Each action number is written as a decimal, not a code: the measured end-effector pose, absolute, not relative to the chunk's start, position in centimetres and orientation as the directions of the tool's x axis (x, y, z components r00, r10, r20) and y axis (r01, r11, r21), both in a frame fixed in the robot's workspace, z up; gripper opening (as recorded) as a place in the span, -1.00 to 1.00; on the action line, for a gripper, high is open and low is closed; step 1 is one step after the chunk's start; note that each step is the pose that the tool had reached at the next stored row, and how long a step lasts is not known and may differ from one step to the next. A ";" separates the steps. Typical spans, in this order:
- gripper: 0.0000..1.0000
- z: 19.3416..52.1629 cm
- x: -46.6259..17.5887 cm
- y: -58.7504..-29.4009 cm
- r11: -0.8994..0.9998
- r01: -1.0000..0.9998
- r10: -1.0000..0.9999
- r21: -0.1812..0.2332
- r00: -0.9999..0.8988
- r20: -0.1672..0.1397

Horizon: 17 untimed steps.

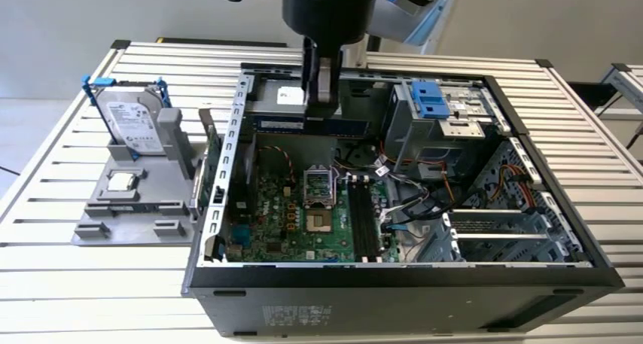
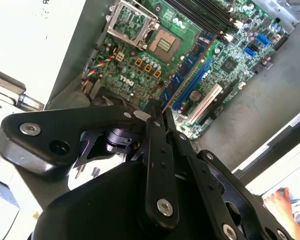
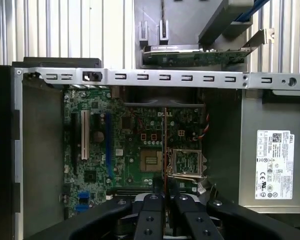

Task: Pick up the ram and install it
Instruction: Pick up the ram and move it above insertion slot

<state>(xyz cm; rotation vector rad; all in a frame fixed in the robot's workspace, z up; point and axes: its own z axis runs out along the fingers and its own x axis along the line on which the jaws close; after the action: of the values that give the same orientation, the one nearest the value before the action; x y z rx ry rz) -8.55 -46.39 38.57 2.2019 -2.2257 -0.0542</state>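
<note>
The hand [image 3: 164,194] is closed narrowly on the ram [image 3: 164,145], holding it edge-on above the motherboard [image 3: 127,125] inside the open computer case [image 1: 402,299] on the tabletop [image 1: 90,284].

The exterior view looked down at a slant from high up, taking in the whole open computer case [image 1: 402,284] and the slatted table [image 1: 60,284] around it. The first wrist view faced straight down past the gripper [image 3: 165,192], seeing the clamped ram [image 3: 164,145] edge-on over the motherboard [image 3: 125,125]. The second wrist view looked slantwise across the same board from nearer. All three shared the CPU socket [image 1: 318,222].
</note>
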 end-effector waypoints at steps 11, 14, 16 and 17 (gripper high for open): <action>-1.00 38.6 -7.3 -46.4 0.010 -0.999 -1.000 0.032 -0.011 -0.017; -1.00 38.6 -7.0 -46.4 0.010 -0.999 -1.000 0.032 -0.011 -0.017; -1.00 38.6 -6.8 -46.4 0.010 -0.999 -1.000 0.032 -0.011 -0.017; -1.00 38.6 -6.7 -46.4 0.010 -0.999 -1.000 0.032 -0.011 -0.017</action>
<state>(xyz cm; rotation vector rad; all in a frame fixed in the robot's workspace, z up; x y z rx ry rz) -6.70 -46.39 38.57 2.2019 -2.2257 -0.0543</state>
